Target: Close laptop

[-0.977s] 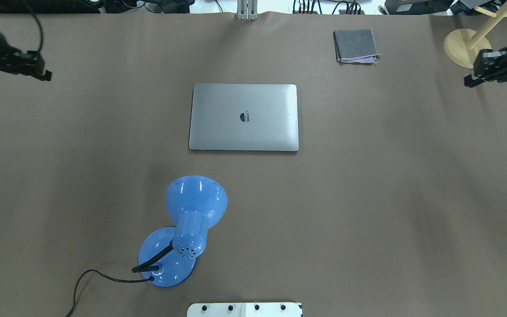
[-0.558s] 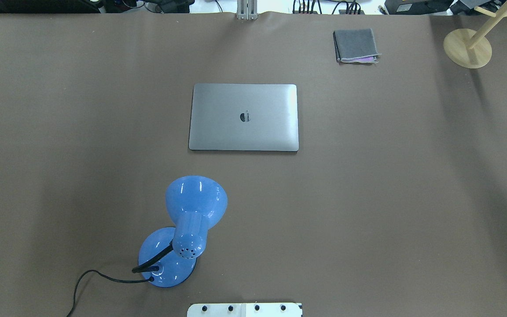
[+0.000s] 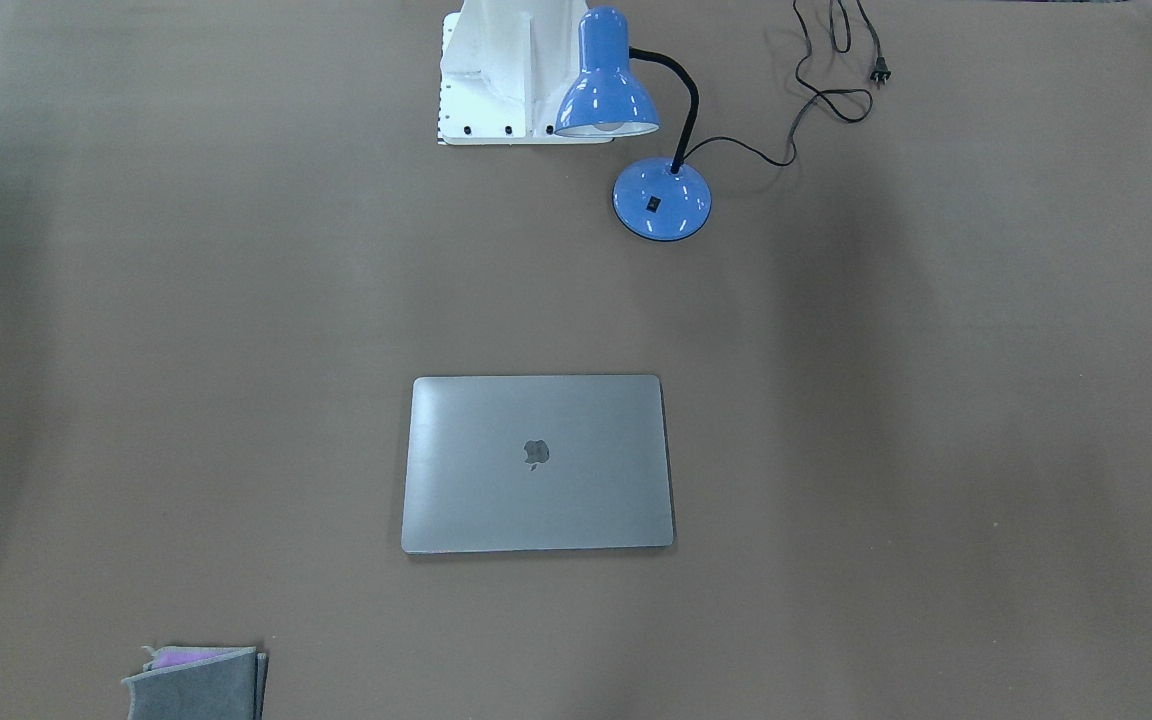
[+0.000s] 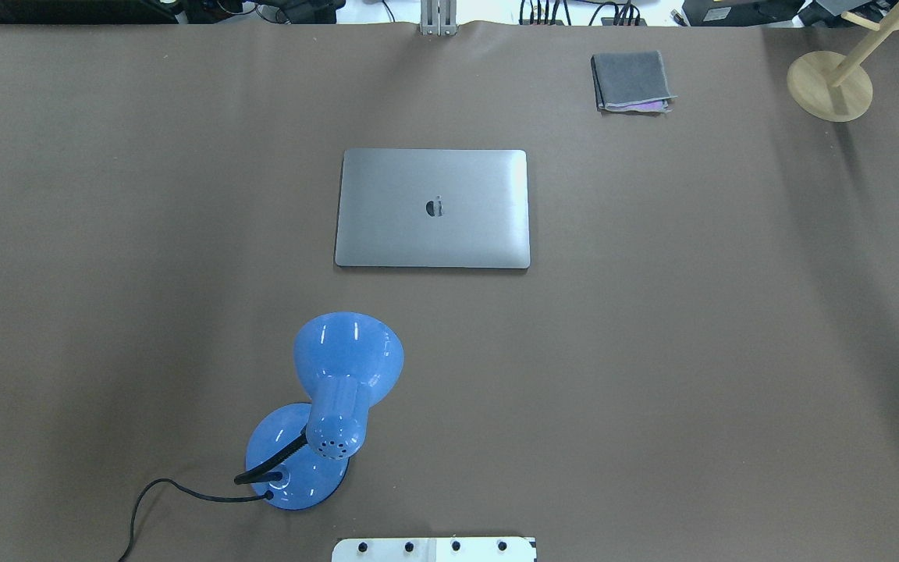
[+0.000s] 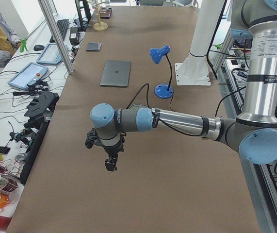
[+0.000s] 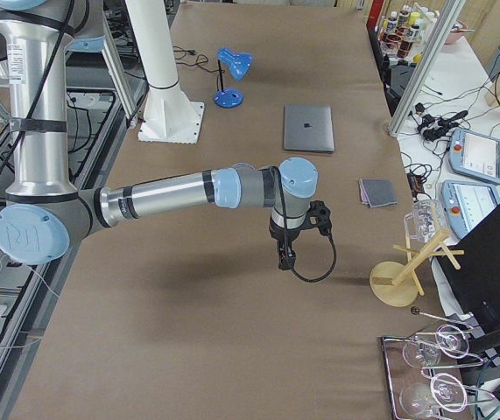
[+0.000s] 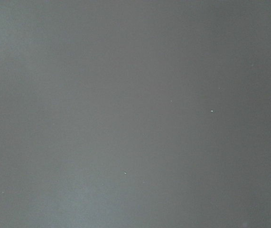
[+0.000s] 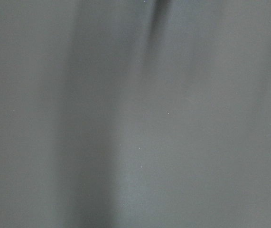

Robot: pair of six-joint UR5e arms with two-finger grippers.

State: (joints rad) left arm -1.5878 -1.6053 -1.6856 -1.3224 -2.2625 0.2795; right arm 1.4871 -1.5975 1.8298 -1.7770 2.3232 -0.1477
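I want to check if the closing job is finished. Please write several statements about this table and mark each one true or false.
1. The laptop lies shut, logo facing up. True.
2. A gripper presses on its lid. False: the left gripper and the right gripper both hang over bare table, far from it.
3. The blue lamp stands on the robot's side of the laptop. True.
4. The folded grey cloth lies on the laptop. False: it lies apart, near the far table edge.
5. The lamp's plug is in a socket. False: it lies loose on the table.
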